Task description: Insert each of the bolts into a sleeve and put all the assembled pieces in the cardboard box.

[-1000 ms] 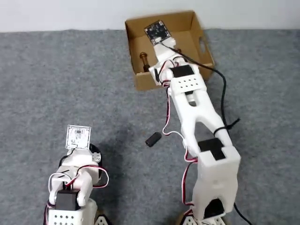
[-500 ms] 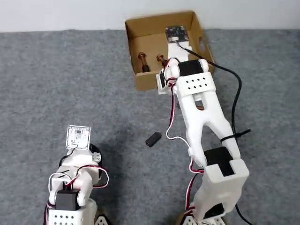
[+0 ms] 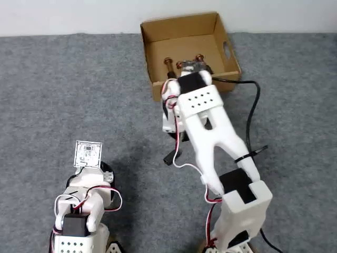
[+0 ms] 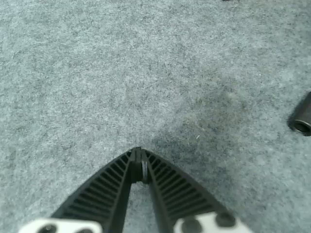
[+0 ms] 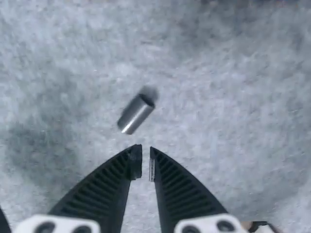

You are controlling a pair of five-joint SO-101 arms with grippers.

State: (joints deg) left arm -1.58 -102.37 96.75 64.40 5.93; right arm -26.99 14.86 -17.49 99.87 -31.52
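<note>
A lone sleeve (image 3: 169, 157) lies on the grey desk (image 3: 79, 79) at the centre of the high view, below the cardboard box (image 3: 179, 23), which holds assembled pieces (image 3: 169, 64). The right gripper (image 5: 146, 162), empty and parted only by a narrow slit, hangs just short of the sleeve, whose long axis runs oblique to the gripper's closing line. The right arm is far nearer. The left gripper (image 4: 140, 167), pinched closed on nothing, sits lower left, well apart.

Brown cardboard box (image 3: 181, 47), black sleeve (image 4: 302, 116), mottled grey carpet (image 3: 79, 79).
</note>
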